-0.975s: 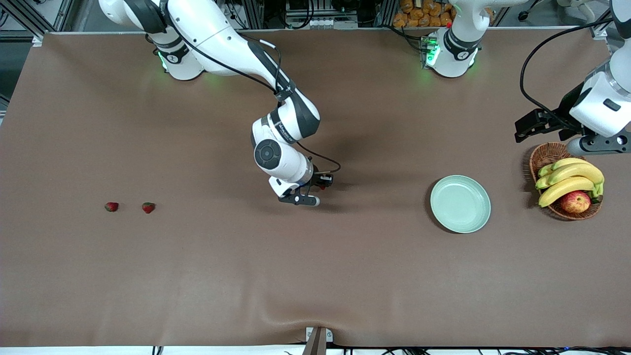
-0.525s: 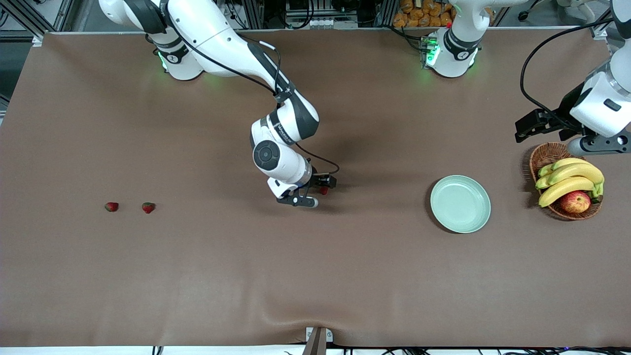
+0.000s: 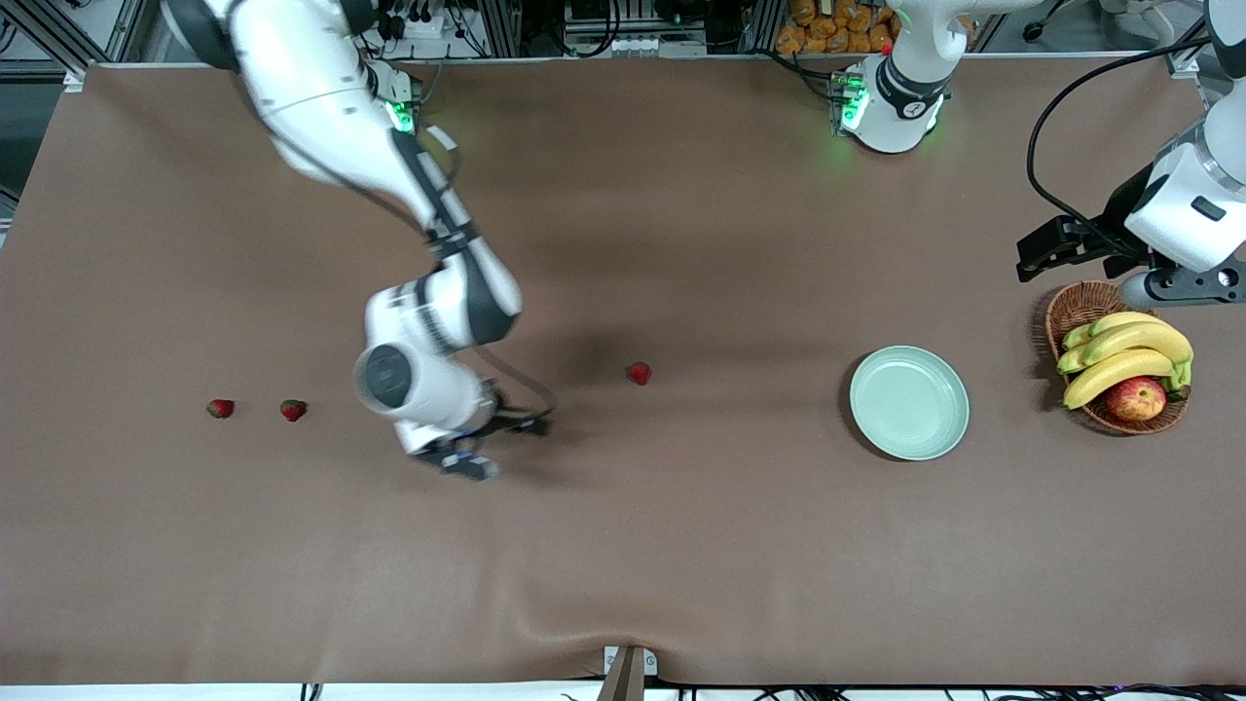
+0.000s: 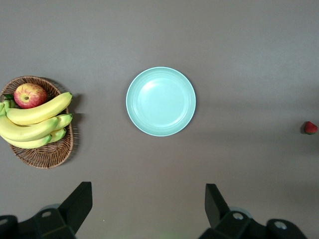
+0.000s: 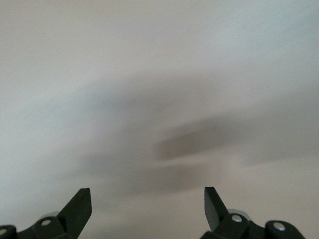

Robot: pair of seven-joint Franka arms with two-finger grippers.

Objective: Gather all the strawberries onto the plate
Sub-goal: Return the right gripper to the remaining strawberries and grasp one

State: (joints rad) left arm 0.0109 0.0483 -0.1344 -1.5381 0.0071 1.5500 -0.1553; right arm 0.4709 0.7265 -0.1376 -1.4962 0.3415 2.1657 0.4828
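You are seeing the right gripper hanging empty, fingers apart, over the brown worktop between two small red strawberries and a third strawberry. The round mint-green plate is lying bare. The left gripper is waiting, fingers apart, beside the wicker basket.

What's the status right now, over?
Right gripper open, empty, over bare table. Left gripper open, waiting by basket. Three strawberries on table; plate empty. Nothing blocking.
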